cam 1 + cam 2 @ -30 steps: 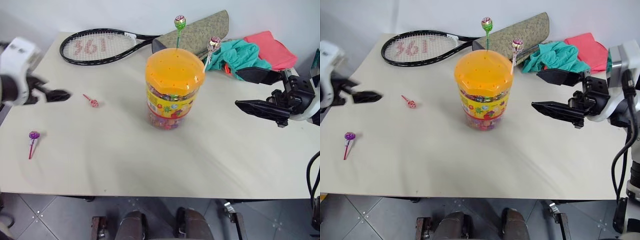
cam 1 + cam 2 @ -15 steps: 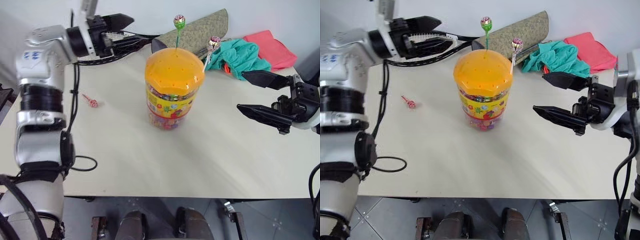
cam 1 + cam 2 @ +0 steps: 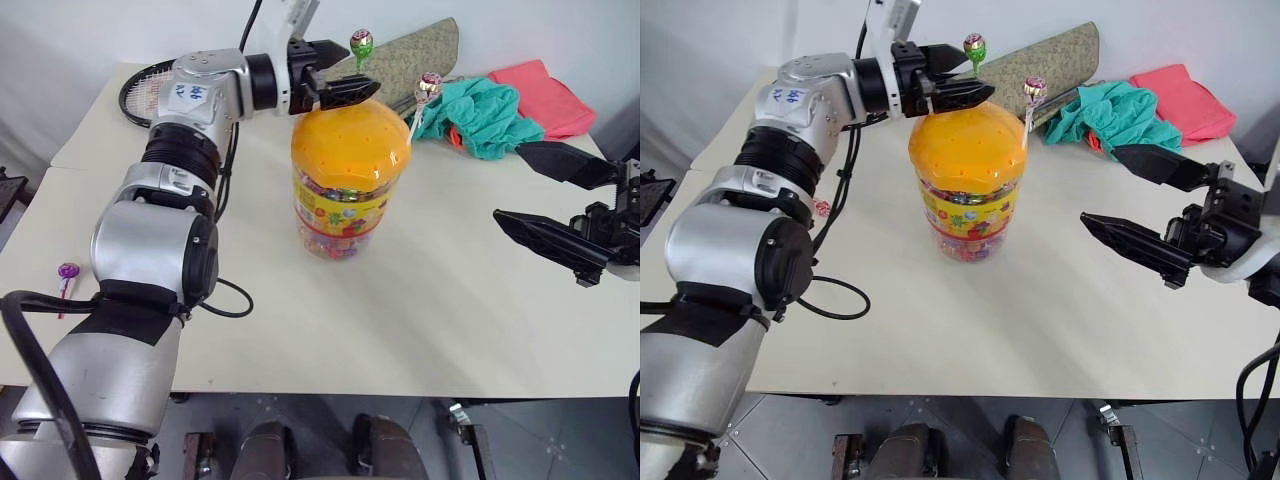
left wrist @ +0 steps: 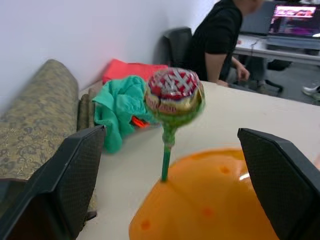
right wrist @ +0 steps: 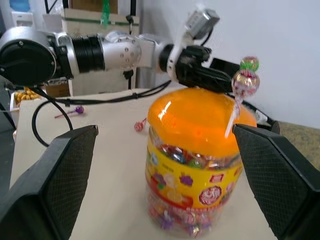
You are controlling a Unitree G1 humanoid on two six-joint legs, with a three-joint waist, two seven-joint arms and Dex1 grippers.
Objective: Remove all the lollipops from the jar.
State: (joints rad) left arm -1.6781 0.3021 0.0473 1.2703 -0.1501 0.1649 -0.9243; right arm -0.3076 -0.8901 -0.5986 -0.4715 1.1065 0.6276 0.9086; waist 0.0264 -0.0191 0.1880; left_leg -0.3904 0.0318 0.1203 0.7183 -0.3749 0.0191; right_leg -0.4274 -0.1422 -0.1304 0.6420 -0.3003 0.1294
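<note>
The left gripper (image 4: 170,165), fingers spread, brackets the green lollipop (image 4: 174,95) standing in the jar (image 3: 349,175), ready to pluck it; the right gripper (image 3: 550,195) waits open-fingered.

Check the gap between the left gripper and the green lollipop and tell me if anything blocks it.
Nothing visible blocks it. The left gripper is open, and the green lollipop stands upright in the jar lid, between its two fingers with bare space on either side. The pinkish lollipop stands off to one side.

Bright, even light; soft shadows, blurred wrist-view edges.
</note>
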